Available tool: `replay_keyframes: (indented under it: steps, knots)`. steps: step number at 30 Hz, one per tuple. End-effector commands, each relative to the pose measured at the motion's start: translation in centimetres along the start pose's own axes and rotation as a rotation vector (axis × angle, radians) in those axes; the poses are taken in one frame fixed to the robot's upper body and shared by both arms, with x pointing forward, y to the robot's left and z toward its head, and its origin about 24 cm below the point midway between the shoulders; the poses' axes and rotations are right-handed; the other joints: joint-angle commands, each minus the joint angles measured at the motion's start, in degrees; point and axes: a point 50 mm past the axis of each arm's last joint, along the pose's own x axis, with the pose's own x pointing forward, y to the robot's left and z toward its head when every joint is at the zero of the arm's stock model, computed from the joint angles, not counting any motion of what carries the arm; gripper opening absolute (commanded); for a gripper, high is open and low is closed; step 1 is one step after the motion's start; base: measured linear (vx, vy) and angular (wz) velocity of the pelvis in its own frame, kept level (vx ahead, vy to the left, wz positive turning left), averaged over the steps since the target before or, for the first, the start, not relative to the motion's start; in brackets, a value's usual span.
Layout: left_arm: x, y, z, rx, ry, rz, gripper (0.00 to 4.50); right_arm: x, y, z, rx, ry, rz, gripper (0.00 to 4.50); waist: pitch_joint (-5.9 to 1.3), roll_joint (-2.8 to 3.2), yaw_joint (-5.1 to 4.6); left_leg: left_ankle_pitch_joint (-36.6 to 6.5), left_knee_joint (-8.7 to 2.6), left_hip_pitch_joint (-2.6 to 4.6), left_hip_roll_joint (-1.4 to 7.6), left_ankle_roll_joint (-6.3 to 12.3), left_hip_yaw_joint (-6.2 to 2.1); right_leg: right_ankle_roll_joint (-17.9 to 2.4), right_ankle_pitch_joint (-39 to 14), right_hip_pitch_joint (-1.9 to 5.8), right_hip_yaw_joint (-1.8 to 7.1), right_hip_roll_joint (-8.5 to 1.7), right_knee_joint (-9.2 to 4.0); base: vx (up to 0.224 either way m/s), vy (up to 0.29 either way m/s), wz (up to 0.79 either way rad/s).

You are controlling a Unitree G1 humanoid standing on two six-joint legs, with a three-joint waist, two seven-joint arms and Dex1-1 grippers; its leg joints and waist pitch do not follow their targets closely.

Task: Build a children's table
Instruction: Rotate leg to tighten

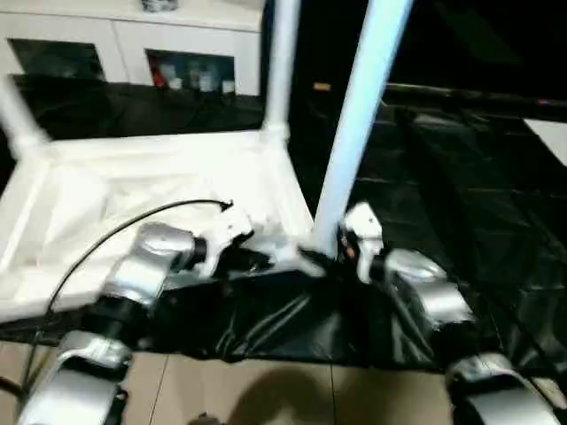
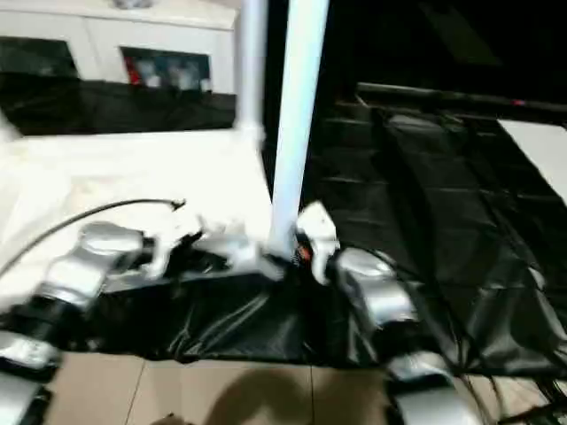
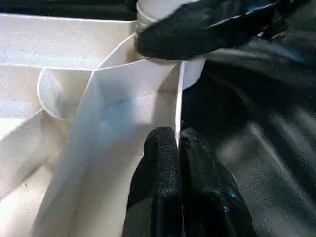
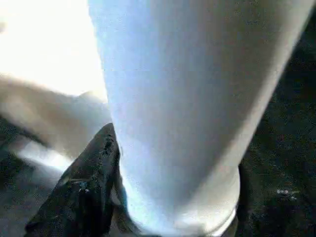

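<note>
A black sheet (image 1: 443,204) covers the work table. A white cabinet (image 1: 133,44) stands behind it. Pale floor tiles (image 1: 266,394) lie below

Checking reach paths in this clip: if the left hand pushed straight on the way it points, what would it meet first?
The left hand, shut on the tabletop's thin rim, points along that rim. First in line looks like the corner socket with the leg base, where the right hand's finger sits; depth is uncertain.

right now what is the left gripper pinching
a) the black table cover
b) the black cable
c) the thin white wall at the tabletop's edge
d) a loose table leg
c: in the left wrist view the left gripper has its two black fingers shut on the thin upright wall of the upturned tabletop, near the corner socket.
</note>
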Motion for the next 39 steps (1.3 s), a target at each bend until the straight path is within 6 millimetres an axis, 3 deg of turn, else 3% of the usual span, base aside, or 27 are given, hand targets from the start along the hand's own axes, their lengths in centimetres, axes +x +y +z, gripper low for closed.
replay_keyframes:
  steps: [1, 2, 3, 4, 10, 14, 16, 17, 20, 22, 23, 24, 27, 28, 30, 31, 32, 39]
  knots:
    - [2.3, -1.1, 2.4, 0.022, -0.079, 0.018, 0.0, 1.9, 4.6, -1.9, 0.014, 0.097, 0.101, 2.7, -3.26, 0.89, 0.05, -16.51, -4.47, 0.44, 2.14, -1.66, -1.32, -10.74, -15.18, 2.26, 2.72, -3.37, -4.55, 0.0, 0.0, 0.0]
    - [2.7, -1.5, 2.5, 0.027, -0.079, 0.008, 0.0, 2.1, 4.9, -1.9, 0.014, 0.093, 0.096, 2.7, -3.29, 1.31, -0.01, -15.95, -4.47, 0.42, 2.18, -1.48, -1.24, -11.0, -13.63, 2.19, 2.78, -3.33, -4.48, 0.0, 0.0, 0.0]
    - [3.0, -1.7, 2.6, 0.039, -0.076, 0.001, 0.0, 2.2, 5.1, -1.7, 0.011, 0.081, 0.105, 2.7, -3.25, 1.18, -0.13, -16.27, -4.47, 0.35, 2.16, -1.21, -1.18, -11.09, -12.89, 2.23, 2.75, -3.22, -4.55, 0.0, 0.0, 0.0]
    - [3.1, -1.8, 2.6, 0.051, -0.073, -0.009, 0.0, 2.3, 5.3, -1.6, 0.007, 0.07, 0.118, 3.25, -3.24, 1.21, -0.09, -16.58, -4.45, 0.33, 2.1, -1.04, -1.17, -11.0, -13.1, 2.27, 2.72, -3.25, -4.59, 0.0, 0.0, 0.0]
    - [2.5, -1.9, 2.8, 0.098, -0.09, -0.068, 0.0, 1.7, 4.3, -0.8, -0.004, 0.024, 0.182, 3.85, -3.24, 1.15, -0.07, -17.61, -4.56, 0.25, 2.18, -0.05, -1.27, -9.93, -16.21, 2.32, 2.72, -3.32, -4.91, 0.0, 0.0, 0.0]
    - [0.9, -1.5, 2.1, 0.103, -0.073, -0.13, 0.0, 0.3, 2.8, -0.9, -0.097, 0.045, 0.293, 3.85, -3.51, 1.0, -0.14, -13.7, -4.11, 0.04, 2.18, 1.44, -1.02, -12.15, -8.95, 2.67, 2.67, -3.25, -4.03, 0.0, 0.0, 0.0]
    - [0.6, -1.4, 1.9, 0.102, -0.07, -0.142, 0.0, 0.0, 2.6, -0.9, -0.115, 0.05, 0.327, 3.85, -3.49, 0.92, -0.23, -12.8, -4.01, -0.09, 2.14, 2.05, -0.91, -12.78, -7.47, 2.74, 2.74, -3.26, -3.92, 0.0, 0.0, 0.0]
    - [-0.2, -1.2, 1.6, 0.112, -0.063, -0.183, 0.0, -0.8, 2.2, -0.9, -0.151, 0.062, 0.423, 3.85, -3.53, 0.45, -0.02, -11.75, -3.91, -0.05, 2.11, 2.68, -0.87, -13.13, -7.28, 2.86, 2.69, -3.34, -3.8, 0.0, 0.0, 0.0]
    - [-1.0, -1.0, 1.3, 0.133, -0.052, -0.231, 0.0, -1.6, 2.1, -0.9, -0.184, 0.077, 0.537, 3.85, -3.42, 0.6, 0.35, -11.1, -3.8, -0.06, 2.33, 3.88, -0.71, -13.59, -6.94, 2.89, 2.6, -3.2, -3.72, 0.0, 0.0, 0.0]
    - [-1.6, -0.8, 1.2, 0.132, -0.052, -0.262, 0.0, -2.2, 2.1, -0.8, -0.201, 0.096, 0.629, 3.85, -3.32, 0.59, 0.56, -11.63, -3.84, -0.03, 2.49, 3.69, -0.66, -13.8, -7.86, 2.87, 2.5, -3.12, -3.68, 0.0, 0.0, 0.0]
    - [-2.1, -0.6, 1.1, 0.122, -0.051, -0.278, 0.0, -2.7, 2.1, -0.8, -0.214, 0.116, 0.702, 3.85, -3.26, 0.31, 0.56, -12.01, -3.86, -0.02, 2.56, 3.66, -0.61, -13.76, -8.46, 2.79, 2.53, -3.16, -3.72, 0.0, 0.0, 0.0]
    - [-2.4, -0.4, 1.1, 0.121, -0.047, -0.291, 0.0, -2.9, 2.1, -0.8, -0.219, 0.127, 0.739, 3.85, -3.24, 0.61, 0.79, -12.65, -3.94, 0.07, 2.67, 3.33, -0.7, -13.76, -9.79, 2.7, 2.55, -3.28, -3.76, 0.0, 0.0, 0.0]
    - [-2.8, -0.3, 1.0, 0.121, -0.038, -0.309, 0.0, -3.3, 2.0, -0.7, -0.227, 0.144, 0.796, 3.85, -3.11, 0.57, 1.07, -14.29, -4.14, 0.25, 2.74, 2.26, -0.77, -13.64, -11.87, 2.56, 2.59, -3.32, -3.95, 0.0, 0.0, 0.0]
    - [-3.0, -0.2, 0.9, 0.123, -0.031, -0.32, 0.0, -3.6, 2.0, -0.7, -0.234, 0.156, 0.833, 3.6, -3.12, 0.53, 1.13, -14.19, -4.17, 0.25, 2.78, 2.13, -0.79, -13.57, -11.68, 2.57, 2.6, -3.31, -3.88, 0.0, 0.0, 0.0]
    - [-3.2, -0.2, 0.9, 0.121, -0.026, -0.336, 0.0, -4.0, 2.1, -0.8, -0.234, 0.18, 0.884, 3.53, -3.16, -0.1, 1.48, -13.14, -4.07, 0.24, 2.73, 2.51, -0.69, -13.36, -11.15, 2.62, 2.65, -3.37, -3.82, 0.0, 0.0, 0.0]
    - [-3.2, -0.2, 0.9, 0.122, -0.026, -0.341, 0.0, -4.3, 2.1, -0.9, -0.236, 0.19, 0.907, 3.53, -3.18, 0.05, 1.67, -12.62, -4.02, 0.23, 2.72, 2.53, -0.74, -13.47, -10.76, 2.62, 2.66, -3.44, -3.69, 0.0, 0.0, 0.0]
    - [-3.2, -0.3, 0.8, 0.122, -0.024, -0.348, 0.0, -4.5, 2.2, -1.1, -0.24, 0.204, 0.928, 3.49, -3.19, -0.24, 1.86, -11.83, -3.91, 0.21, 2.7, 2.77, -0.65, -13.49, -10.22, 2.6, 2.65, -3.45, -3.62, 0.0, 0.0, 0.0]
    - [-3.0, -0.4, 1.0, 0.122, -0.042, -0.347, 0.0, -4.7, 2.7, -1.8, -0.223, 0.212, 0.932, 2.83, -3.16, 0.03, 2.29, -12.3, -4.03, 0.28, 2.7, 2.1, -0.76, -12.8, -11.83, 2.49, 2.66, -3.52, -3.82, 0.0, 0.0, 0.0]
